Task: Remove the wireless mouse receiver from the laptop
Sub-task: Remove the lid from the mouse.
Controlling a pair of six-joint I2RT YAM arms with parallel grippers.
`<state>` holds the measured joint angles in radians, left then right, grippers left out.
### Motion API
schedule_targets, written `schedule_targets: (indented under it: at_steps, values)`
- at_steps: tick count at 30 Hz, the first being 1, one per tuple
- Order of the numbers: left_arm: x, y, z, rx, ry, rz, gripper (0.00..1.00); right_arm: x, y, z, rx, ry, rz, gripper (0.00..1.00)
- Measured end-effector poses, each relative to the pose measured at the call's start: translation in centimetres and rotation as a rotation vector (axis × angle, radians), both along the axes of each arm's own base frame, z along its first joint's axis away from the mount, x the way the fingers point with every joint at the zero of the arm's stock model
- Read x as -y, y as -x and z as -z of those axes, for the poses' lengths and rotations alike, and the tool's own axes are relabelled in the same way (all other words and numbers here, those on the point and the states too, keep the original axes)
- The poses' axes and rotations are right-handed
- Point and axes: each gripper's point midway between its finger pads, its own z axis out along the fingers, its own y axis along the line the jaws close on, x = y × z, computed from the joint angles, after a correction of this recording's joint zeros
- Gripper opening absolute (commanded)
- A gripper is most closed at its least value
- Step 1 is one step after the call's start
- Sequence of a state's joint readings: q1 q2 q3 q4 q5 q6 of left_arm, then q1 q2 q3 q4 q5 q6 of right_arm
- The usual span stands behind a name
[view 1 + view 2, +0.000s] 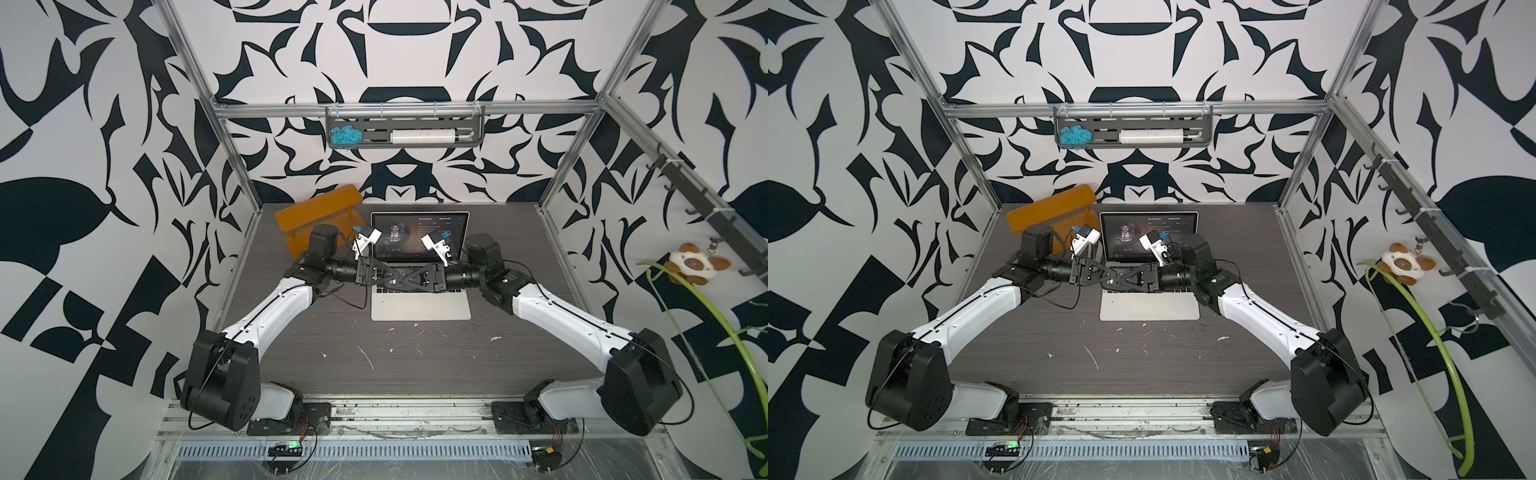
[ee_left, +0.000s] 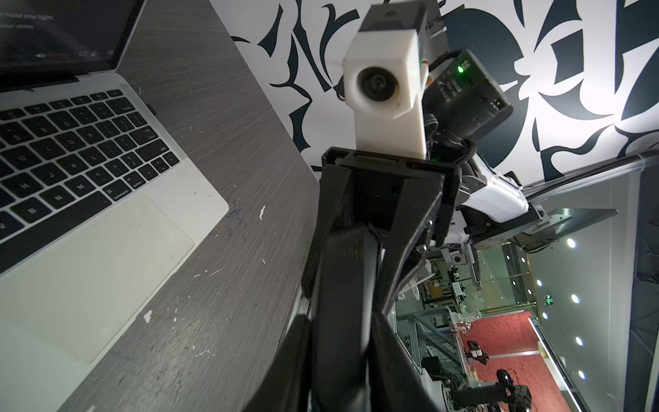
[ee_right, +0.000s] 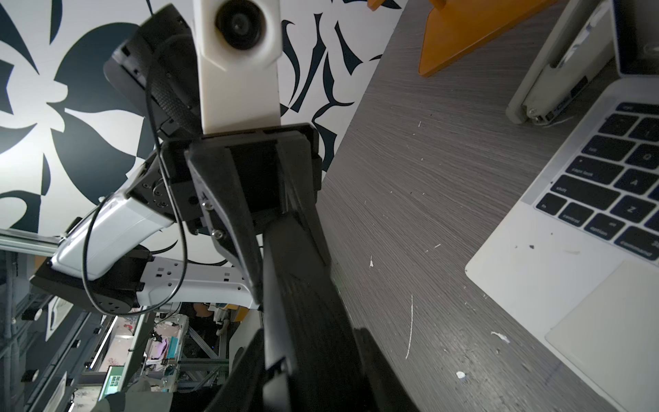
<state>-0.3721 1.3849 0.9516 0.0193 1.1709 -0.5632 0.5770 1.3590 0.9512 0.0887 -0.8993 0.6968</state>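
laptop [image 1: 419, 305] sits open at mid-back of the table [image 1: 316, 353]. left gripper [image 1: 388, 275] and right gripper [image 1: 413, 279] meet tip to tip well above the keyboard [image 2: 71, 142], tips overlapping. Left is clamped, right is closing too; can't tell on what, if anything. receiver too small to pick out.

Even bright light, soft shadows, wide-angle bowing at edges — wrist foregrounds blurred

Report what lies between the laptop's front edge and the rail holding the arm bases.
Only bare tabletop with small white flecks lies between the laptop and the rail; both top views show it.
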Motion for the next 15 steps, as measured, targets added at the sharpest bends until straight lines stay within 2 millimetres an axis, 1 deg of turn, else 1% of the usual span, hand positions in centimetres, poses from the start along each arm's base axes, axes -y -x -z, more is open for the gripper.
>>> schedule_targets:
  at_steps: [3,9,11,12,15]
  values:
    - [-0.01,0.09,-0.03,0.005,0.003,0.006,0.00,-0.01,0.09,-0.04,0.000,-0.002,-0.005,0.24]
    - [-0.03,0.19,-0.09,0.007,0.007,0.012,0.00,-0.02,0.17,-0.09,0.000,-0.004,-0.010,0.25]
    - [-0.03,0.22,-0.11,0.006,0.007,0.014,0.00,-0.02,0.19,-0.09,0.000,-0.004,-0.011,0.35]
    - [-0.03,0.21,-0.15,0.003,0.008,0.014,0.00,-0.03,0.19,-0.10,0.000,-0.005,-0.011,0.43]
    - [0.04,0.15,-0.40,-0.022,0.015,0.014,0.00,-0.02,0.02,-0.12,0.008,-0.004,-0.004,0.54]
